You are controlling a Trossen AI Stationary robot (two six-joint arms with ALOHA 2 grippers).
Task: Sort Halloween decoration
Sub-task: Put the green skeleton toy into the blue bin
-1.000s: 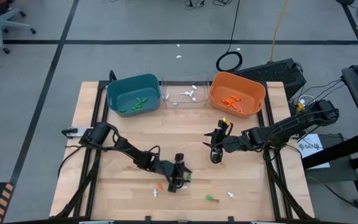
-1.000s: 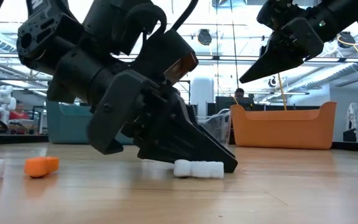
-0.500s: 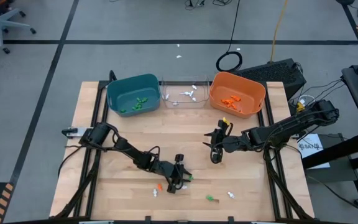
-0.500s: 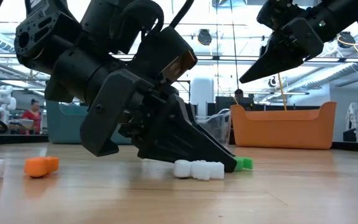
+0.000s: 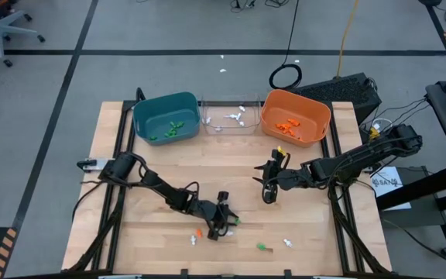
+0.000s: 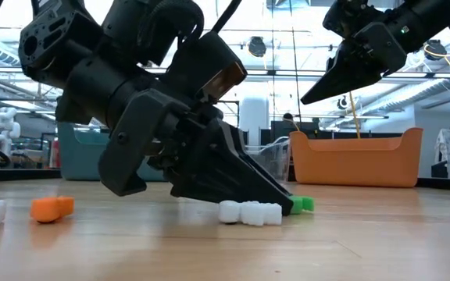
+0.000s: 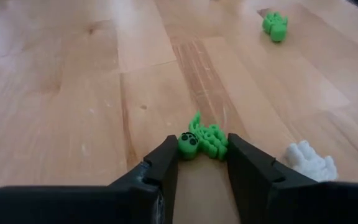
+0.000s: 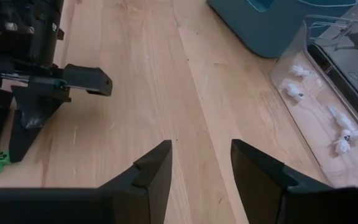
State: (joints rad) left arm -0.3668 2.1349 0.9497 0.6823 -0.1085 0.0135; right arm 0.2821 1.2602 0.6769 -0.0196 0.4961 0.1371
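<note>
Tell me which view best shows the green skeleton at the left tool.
The left wrist view: the green skeleton sits large between the left tool fingers. The low view shows only a green tip, the high and right wrist views a small green speck.

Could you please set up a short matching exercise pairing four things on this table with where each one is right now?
Things:
1. green skeleton trinket
2. left hand
3. right hand
4. white trinkets

Places:
A. raised above the table's middle, open and empty
B. lying in the clear bin
C. low at the table's front, fingers on either side of a trinket
D. on the wood between two dark fingertips

Pairs: 1-D, 2-C, 3-A, 4-B
</note>
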